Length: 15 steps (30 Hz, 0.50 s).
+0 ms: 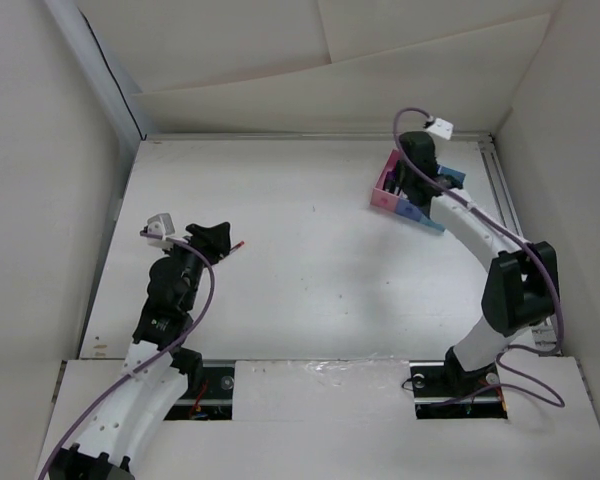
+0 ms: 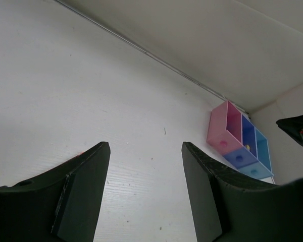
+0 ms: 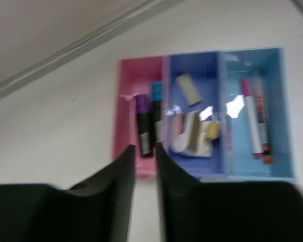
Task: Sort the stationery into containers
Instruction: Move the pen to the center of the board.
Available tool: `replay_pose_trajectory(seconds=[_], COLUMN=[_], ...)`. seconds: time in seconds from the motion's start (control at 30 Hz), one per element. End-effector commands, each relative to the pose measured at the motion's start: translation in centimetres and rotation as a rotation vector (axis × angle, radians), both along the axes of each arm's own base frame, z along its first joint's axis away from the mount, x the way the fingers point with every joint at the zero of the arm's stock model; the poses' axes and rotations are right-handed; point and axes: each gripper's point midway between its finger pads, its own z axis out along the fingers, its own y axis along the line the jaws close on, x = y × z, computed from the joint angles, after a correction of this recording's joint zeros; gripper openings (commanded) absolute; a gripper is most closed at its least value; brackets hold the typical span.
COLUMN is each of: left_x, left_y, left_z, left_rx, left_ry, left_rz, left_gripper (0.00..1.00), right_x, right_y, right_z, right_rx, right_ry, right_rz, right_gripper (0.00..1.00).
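Stationery is being held in the three-compartment tray at the far right of the bench: highlighters in the pink bin, erasers in the dark blue, pens in the cyan. The right jaws are being held almost pressed together over its near edge, pinching nothing. The left jaws are being held spread and empty, a red-tipped pen lying just beside them.
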Motion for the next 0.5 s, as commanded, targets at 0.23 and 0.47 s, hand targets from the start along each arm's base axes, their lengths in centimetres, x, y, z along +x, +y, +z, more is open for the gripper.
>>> replay_pose_trajectory(seconds=[0.23,0.47], left_x=[-0.7,-0.2], left_y=[2.9,4.1], left_z=[2.2,0.1], left_rx=[-0.078,-0.059], left_ry=[-0.047,0.089], left_rz=[0.162,0.25], left_gripper=[0.55,0.51], right_x=[-6.0,-11.7], right_y=[27.2,36.5], right_z=[-1.6,-4.0], right_rx=[0.13,0.133], right_ry=[-0.009,0.047], right_rz=[0.62,0.838], right_gripper=[0.0,0.0])
